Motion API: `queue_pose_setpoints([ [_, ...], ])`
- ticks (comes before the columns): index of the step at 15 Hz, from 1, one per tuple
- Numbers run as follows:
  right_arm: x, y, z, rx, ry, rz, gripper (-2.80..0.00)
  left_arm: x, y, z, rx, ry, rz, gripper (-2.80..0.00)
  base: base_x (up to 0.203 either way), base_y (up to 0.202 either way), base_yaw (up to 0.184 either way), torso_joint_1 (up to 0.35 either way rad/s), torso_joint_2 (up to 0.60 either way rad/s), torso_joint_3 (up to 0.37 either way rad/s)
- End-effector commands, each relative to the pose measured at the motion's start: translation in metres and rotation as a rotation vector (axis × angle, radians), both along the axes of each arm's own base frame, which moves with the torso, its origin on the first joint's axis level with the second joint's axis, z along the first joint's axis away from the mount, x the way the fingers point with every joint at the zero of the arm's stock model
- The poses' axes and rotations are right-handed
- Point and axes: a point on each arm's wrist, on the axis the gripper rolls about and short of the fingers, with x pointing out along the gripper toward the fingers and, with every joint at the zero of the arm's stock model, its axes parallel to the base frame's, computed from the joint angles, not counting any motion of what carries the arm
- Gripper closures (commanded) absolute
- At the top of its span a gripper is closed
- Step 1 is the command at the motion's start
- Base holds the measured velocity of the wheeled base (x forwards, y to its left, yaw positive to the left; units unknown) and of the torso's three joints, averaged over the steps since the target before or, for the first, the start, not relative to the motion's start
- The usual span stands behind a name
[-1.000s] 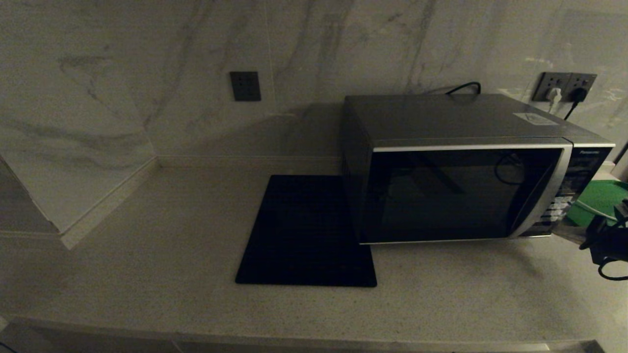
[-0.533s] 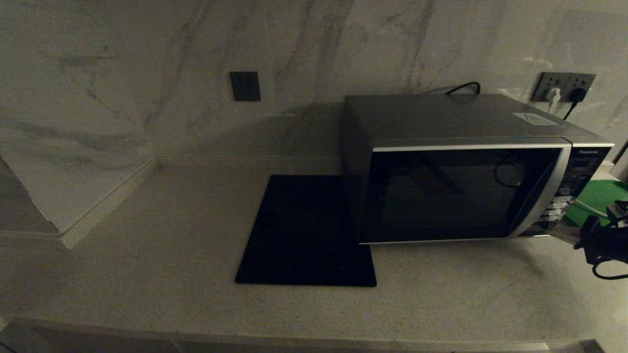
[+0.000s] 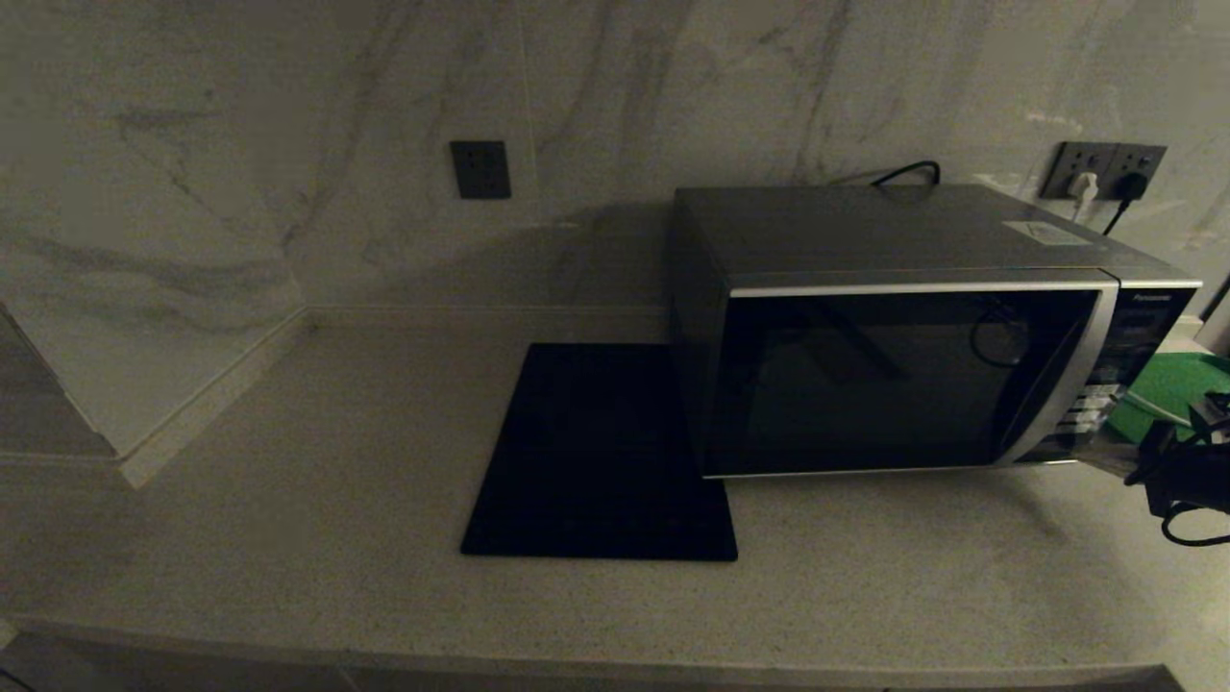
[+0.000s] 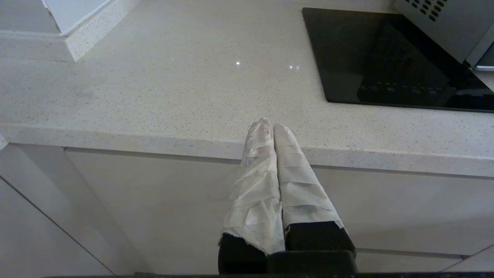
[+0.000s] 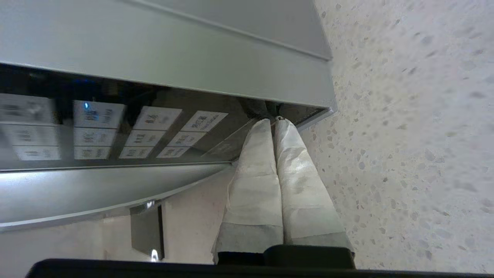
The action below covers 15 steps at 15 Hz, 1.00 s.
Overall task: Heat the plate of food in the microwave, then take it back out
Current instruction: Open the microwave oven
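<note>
Setting: pale speckled counter point(image 3: 288, 500) against a marbled wall, with a wall socket point(image 3: 1105, 170) behind.
Microwave: the microwave point(image 3: 903, 327) stands on the counter towards the right, its dark glass door shut; a black mat point(image 3: 596, 461) lies just beside it on its left, partly tucked under its corner.
Plate of food: not visible in any view.
Right gripper: the right gripper point(image 5: 274, 120) sits at the lower end of the button panel point(image 5: 115, 131); its jaws are pressed together with nothing between them, the wrapped tips at or against the panel's bottom corner near the counter.
Left gripper: the left gripper point(image 4: 269, 125) hangs in front of the counter's front edge, jaws closed together and empty, touching nothing.
Head view only: a green tray point(image 3: 1177, 384) right of the microwave, and the right arm as a dark shape at the frame's right edge.
Right wrist view only: a small blue light on the panel.
Left wrist view only: the cabinet front below the counter.
</note>
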Motion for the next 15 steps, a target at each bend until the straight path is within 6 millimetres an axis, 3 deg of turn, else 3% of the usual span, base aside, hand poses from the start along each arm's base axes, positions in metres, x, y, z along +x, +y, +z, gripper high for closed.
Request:
queue_pose_setpoints([
  [1, -0.022, -0.01, 0.01, -0.001, -0.006, -0.043, 0.0, 0.0, 0.0, 0.0, -0.001, 0.0, 0.0, 0.0, 0.0, 0.0, 0.0, 0.0, 0.0, 0.0],
  [5, -0.06, -0.013, 0.048, -0.055, -0.05, -0.107, 0.0, 0.0, 0.0, 0.0, -0.001, 0.0, 0.0, 0.0, 0.0, 0.0, 0.0, 0.0, 0.0, 0.0],
  [9, -0.101, 0.023, 0.116, -0.156, -0.148, -0.128, 0.0, 0.0, 0.0, 0.0, -0.001, 0.0, 0.0, 0.0, 0.0, 0.0, 0.0, 0.0, 0.0, 0.0],
  [12, -0.129, 0.078, 0.172, -0.25, -0.176, -0.143, 0.0, 0.0, 0.0, 0.0, -0.001, 0.0, 0.0, 0.0, 0.0, 0.0, 0.0, 0.0, 0.0, 0.0],
  [15, -0.129, 0.161, 0.193, -0.369, -0.055, -0.075, 0.0, 0.0, 0.0, 0.0, -0.001, 0.0, 0.0, 0.0, 0.0, 0.0, 0.0, 0.0, 0.0, 0.0],
])
